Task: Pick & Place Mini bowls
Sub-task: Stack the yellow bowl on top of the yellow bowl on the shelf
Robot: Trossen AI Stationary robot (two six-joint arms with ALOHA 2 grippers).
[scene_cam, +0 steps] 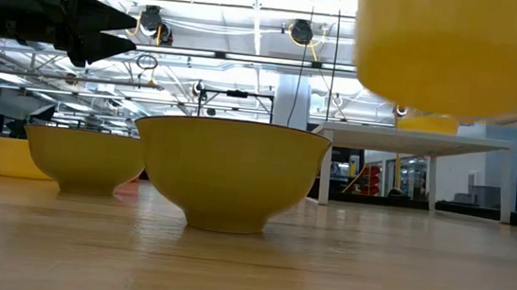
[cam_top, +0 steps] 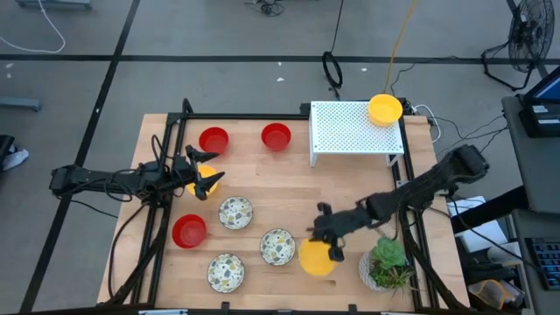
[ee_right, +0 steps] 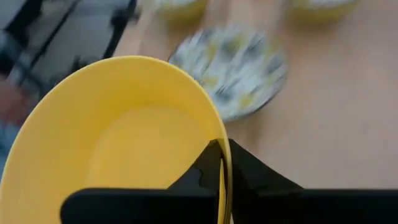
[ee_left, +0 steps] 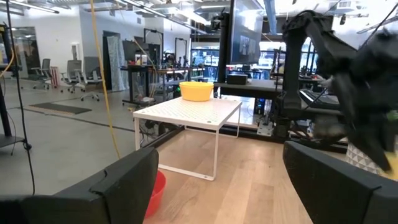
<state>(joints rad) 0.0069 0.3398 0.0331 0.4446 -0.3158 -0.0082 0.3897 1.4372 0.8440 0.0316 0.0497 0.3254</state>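
The right end effector is clamped on the rim of a yellow mini bowl near the desk's front edge; in the right wrist view its dark fingers pinch the bowl wall from both sides, and the low view shows that bowl clear of the surface. The left end effector hangs with its jaws spread wide and empty above a second yellow bowl near the desk's left edge.

The desk is pale wood, framed by dark rails, and stands on a grey floor crossed by dark lines and loose cables. Beyond it the left wrist view shows a large workshop with office chairs, racks and screens.

A white perforated rack sits at the back right corner with a third yellow bowl on its far right corner. A potted green plant stands at the front right corner, just beside the held bowl and under the right arm.

Counted from above: three yellow bowls; three red bowls, two along the back edge and one front left; three speckled bowls clustered at the front centre, the nearest just beside the held bowl.
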